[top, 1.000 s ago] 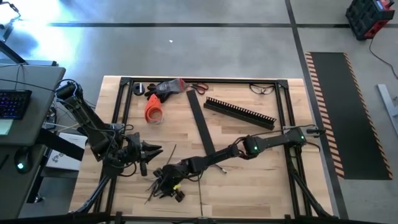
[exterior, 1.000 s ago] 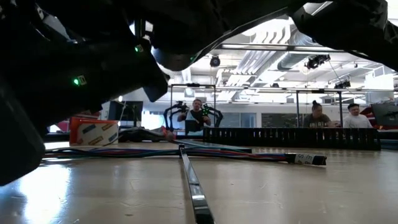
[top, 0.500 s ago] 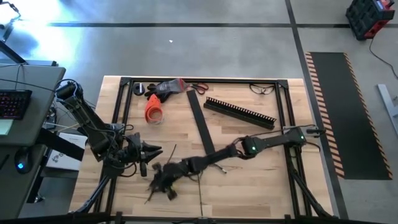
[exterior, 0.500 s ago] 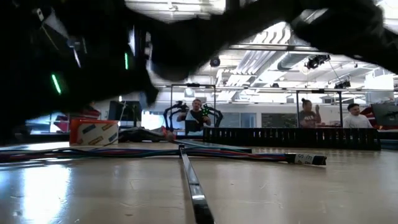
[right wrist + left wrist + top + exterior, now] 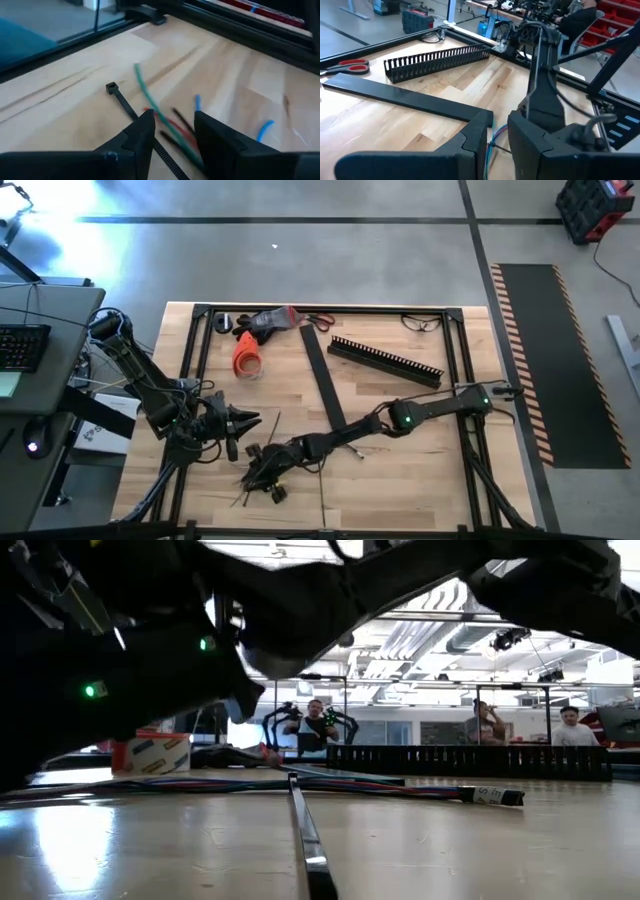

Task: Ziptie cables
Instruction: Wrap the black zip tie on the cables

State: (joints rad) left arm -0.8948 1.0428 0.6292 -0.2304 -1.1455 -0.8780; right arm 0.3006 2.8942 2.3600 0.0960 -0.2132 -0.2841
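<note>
The right gripper [image 5: 172,131] is part open at the cables [image 5: 262,473] and a black ziptie [image 5: 131,112], low over the table's [image 5: 420,470] front. Just beside it, the left gripper [image 5: 499,131] holds no cables.

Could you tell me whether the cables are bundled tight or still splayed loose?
Splayed: in the right wrist view the cables fan out separately, and the ziptie lies open beside them.
</note>
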